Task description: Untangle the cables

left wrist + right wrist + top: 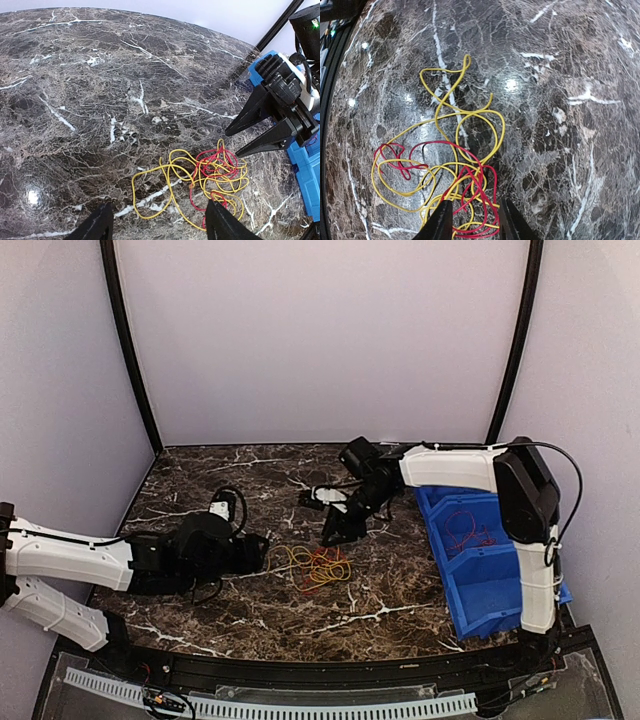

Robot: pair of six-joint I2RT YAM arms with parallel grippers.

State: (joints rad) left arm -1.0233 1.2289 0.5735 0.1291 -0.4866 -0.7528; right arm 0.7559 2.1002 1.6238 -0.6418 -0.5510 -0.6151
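Marble-patterned table (400, 590) carries the red and yellow cables (220, 167), tangled, at its middle. We find the left gripper (160, 206) wide apart and empty beside them; the right gripper (475, 204) narrowly parted, straddling strands.

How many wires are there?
3 at least: a yellow wire and a red wire tangled together on the table, and a reddish wire in the blue bin. Others may hide in the tangle.
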